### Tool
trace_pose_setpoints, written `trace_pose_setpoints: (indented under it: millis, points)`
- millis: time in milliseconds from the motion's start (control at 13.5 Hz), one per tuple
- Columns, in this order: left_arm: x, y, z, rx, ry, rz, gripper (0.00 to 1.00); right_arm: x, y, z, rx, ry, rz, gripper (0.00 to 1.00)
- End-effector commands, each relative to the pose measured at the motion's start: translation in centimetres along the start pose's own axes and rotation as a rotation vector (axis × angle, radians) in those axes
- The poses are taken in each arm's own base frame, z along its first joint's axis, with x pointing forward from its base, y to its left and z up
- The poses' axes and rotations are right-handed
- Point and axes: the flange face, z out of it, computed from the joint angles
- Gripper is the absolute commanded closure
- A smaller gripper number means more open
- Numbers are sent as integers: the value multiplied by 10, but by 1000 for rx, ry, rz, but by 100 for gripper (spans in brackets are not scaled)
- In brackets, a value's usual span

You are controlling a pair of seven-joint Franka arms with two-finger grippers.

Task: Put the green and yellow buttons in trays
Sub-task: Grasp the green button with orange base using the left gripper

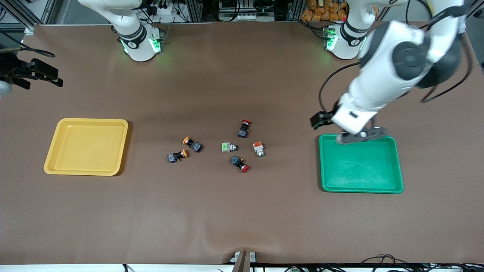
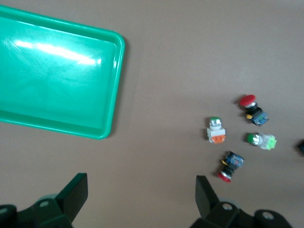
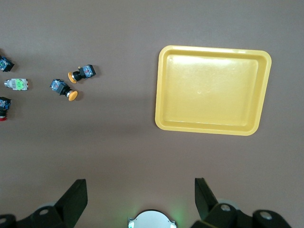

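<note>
I count six buttons loose mid-worktop, none in a tray. Two orange-capped buttons lie side by side toward the right arm's end of the cluster: one (image 1: 193, 144) and one (image 1: 177, 155) slightly nearer the front camera. The green-topped pale button (image 1: 228, 147) sits in the middle of the group, the green-topped one with an orange base just beside it toward the left arm's end. One red-capped button (image 1: 244, 129) lies farther from the front camera than those two, another red-capped button (image 1: 240, 163) nearer.

Yellow tray (image 1: 87, 146) lies at the right arm's end of the worktop, green tray (image 1: 360, 164) at the left arm's end, both well apart from the cluster, nothing in either.

Left gripper (image 1: 361, 136) hangs over the edge of the green tray farthest from the front camera; in my left wrist view its fingers (image 2: 71, 194) are spread wide, holding nothing. Right gripper (image 1: 38, 73) is up at the right arm's end of the worktop, farther from the front camera than the yellow tray; right wrist view shows its fingers (image 3: 71, 197) spread wide too, nothing held.
</note>
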Motion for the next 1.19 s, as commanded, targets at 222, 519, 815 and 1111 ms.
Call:
trace_pose_setpoints:
  millis: [222, 519, 815, 1111]
  points:
    - [-16, 60, 72, 36, -1, 35, 0, -5, 1, -3, 13, 4, 2, 0]
    - [-20, 84, 125, 42, -6, 76, 0, -5, 1, -3, 13, 3, 2, 0]
    - [-22, 105, 177, 5, 2, 48, 0, 0, -3, -6, 38, 18, -4, 0]
    - [-33, 130, 228, 6, 40, -11, 0, 20, -29, -2, 25, 26, -62, 0]
